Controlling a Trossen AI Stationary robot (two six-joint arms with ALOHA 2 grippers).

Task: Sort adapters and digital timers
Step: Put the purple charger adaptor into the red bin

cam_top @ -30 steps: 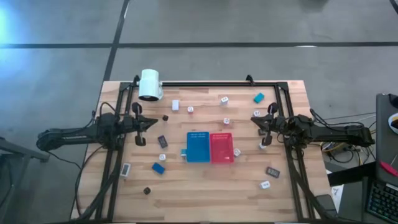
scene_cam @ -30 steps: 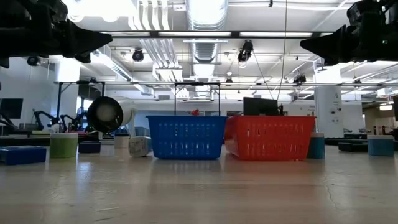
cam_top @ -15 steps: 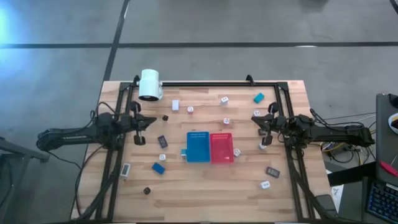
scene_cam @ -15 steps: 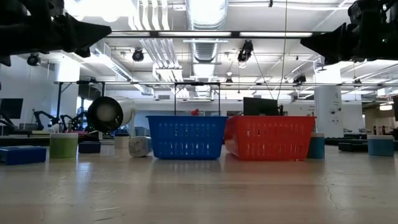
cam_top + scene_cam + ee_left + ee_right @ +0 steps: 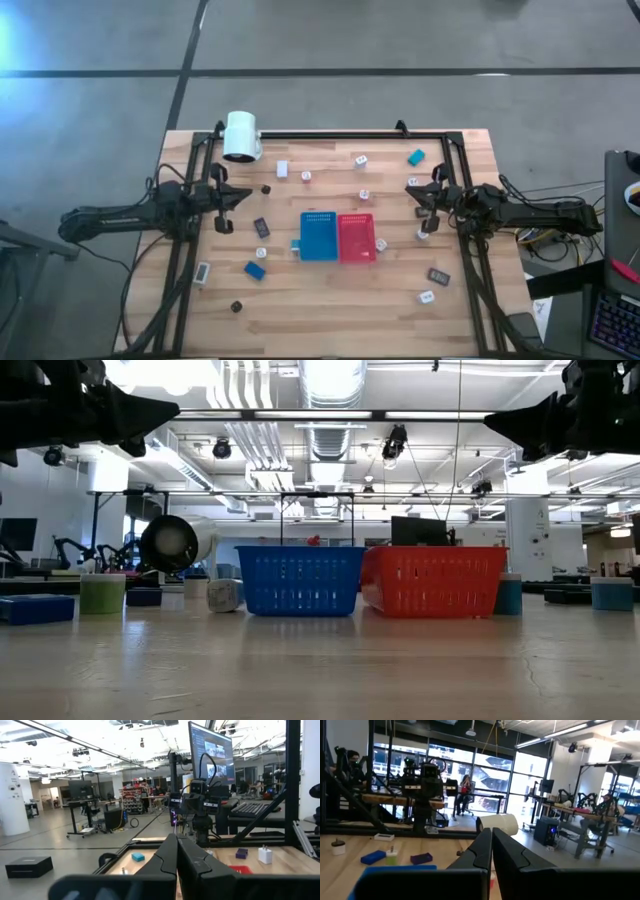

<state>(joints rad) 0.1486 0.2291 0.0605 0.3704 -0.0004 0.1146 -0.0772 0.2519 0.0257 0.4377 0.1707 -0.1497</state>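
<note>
Still no change: left gripper [image 5: 247, 195] and right gripper [image 5: 409, 186] fingers pressed together, empty, raised.

— What do you have to count here?
— You have at least six digital timers [image 5: 255, 270], about eight white adapters [image 5: 282, 169] and two small dark pieces [image 5: 237, 307].
— And the rest?
— You have one blue basket [image 5: 319, 236], one red basket [image 5: 356, 237] and one white cylinder [image 5: 240, 137].
</note>
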